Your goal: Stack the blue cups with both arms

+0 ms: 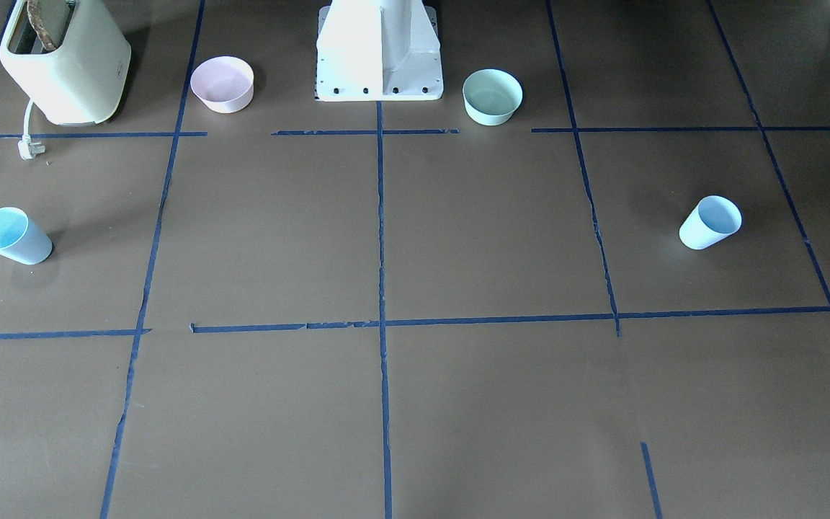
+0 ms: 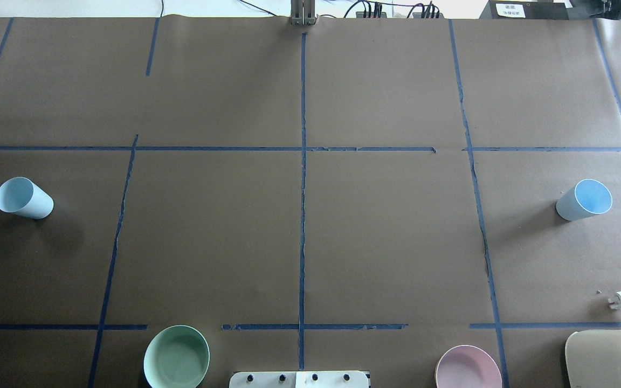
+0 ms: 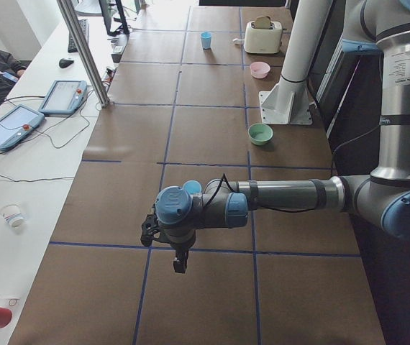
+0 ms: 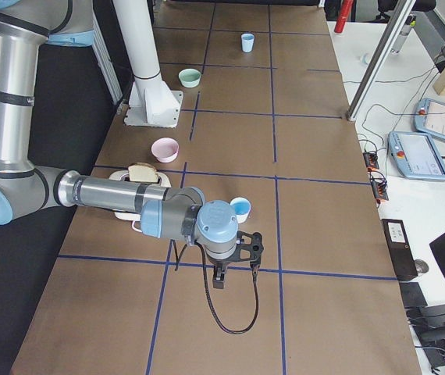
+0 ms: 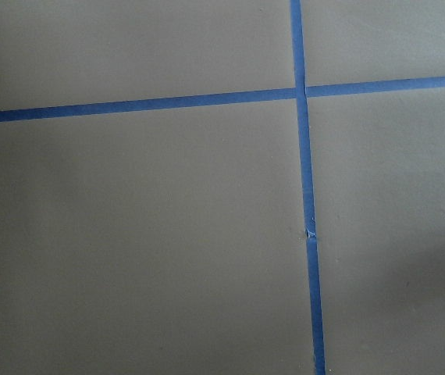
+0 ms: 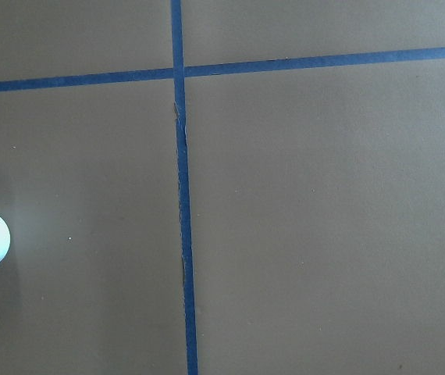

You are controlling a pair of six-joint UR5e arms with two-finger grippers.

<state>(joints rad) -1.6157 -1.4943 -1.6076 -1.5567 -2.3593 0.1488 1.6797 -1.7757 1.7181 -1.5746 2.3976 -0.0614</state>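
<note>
overhead view, left to right. the first pale blue tapered plastic cup [image 2: 23,198] stands upright, mouth up, at 9 o'clock on the brown paper-covered table [image 2: 208,242]. the second pale blue tapered plastic cup [image 2: 584,200] stands likewise at 3 o'clock, well apart from it. neither cup is held and nothing is stacked yet. a mint-green round bowl [image 2: 176,357] sits at 7 o'clock and a pink round bowl [image 2: 468,368] at 5 o'clock, either side of the white pedestal base [image 2: 298,379] at 6 o'clock. a cream toaster [image 2: 609,358] fills the corner near 4 o'clock.

step in hand (judged): the approach, each arm to its own cup. to do it well, each gripper should come straight down over its cup and take the wall just below the rim. pressure should be light, since thin plastic is likely to flex or tip. one cup would then go to the table's middle and the other be lowered into it, axes in line.

views compared. only the side views show the arms. the left gripper [image 3: 152,230] hangs over the table near the first cup, and the right gripper [image 4: 246,248] near the second. both pincers are released. the left wrist view shows only paper and blue tape [image 5: 307,234]. the right wrist view catches a pale cup edge at 9 o'clock of its frame.
</note>
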